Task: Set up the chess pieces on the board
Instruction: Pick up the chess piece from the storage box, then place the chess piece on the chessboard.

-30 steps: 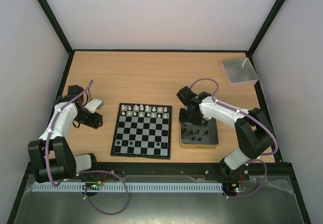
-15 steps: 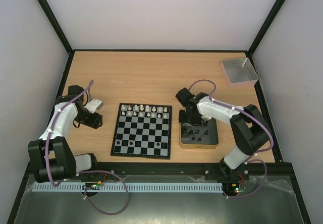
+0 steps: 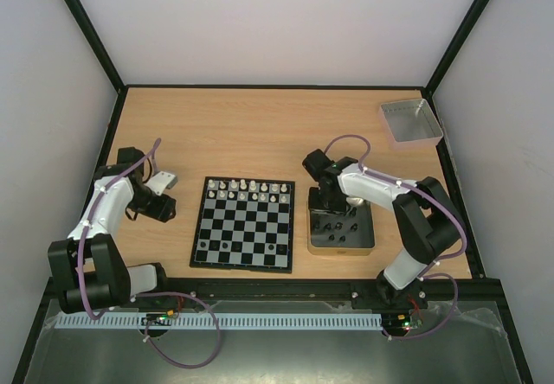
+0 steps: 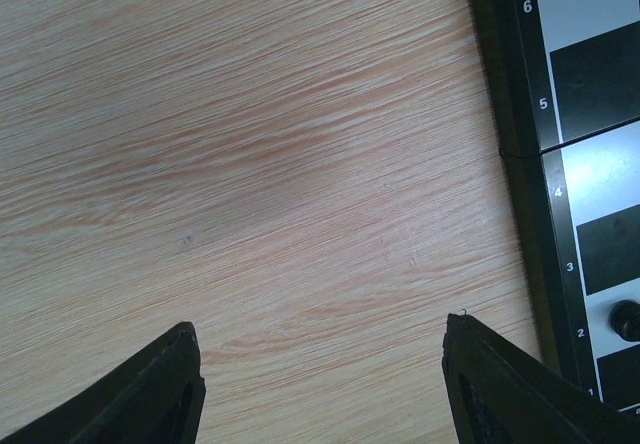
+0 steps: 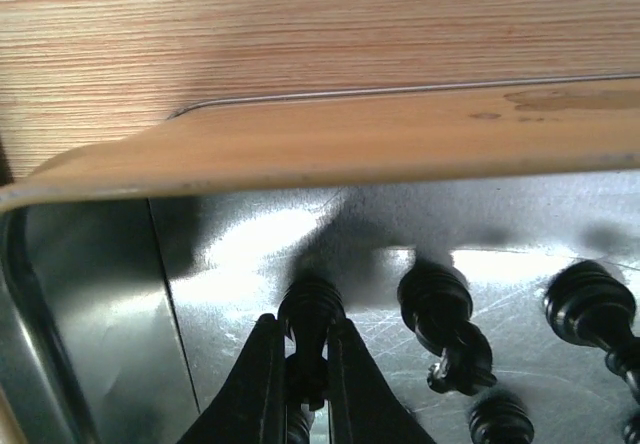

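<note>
Lengthwise along the right gripper (image 5: 303, 324) — one black chess piece (image 5: 311, 302), pinched.

right wrist: pinched black piece (image 5: 310, 309) half hidden between right fingers (image 5: 262, 374), base visible just above fingertips | left wrist: board (image 4: 590, 94) cropped at right edge, only left fingertips (image 4: 150, 394) showing | top: chess pieces (image 3: 247, 189) too small to type

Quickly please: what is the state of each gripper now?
Left gripper: open, holding nothing.
Right gripper: shut on a black chess piece.
</note>
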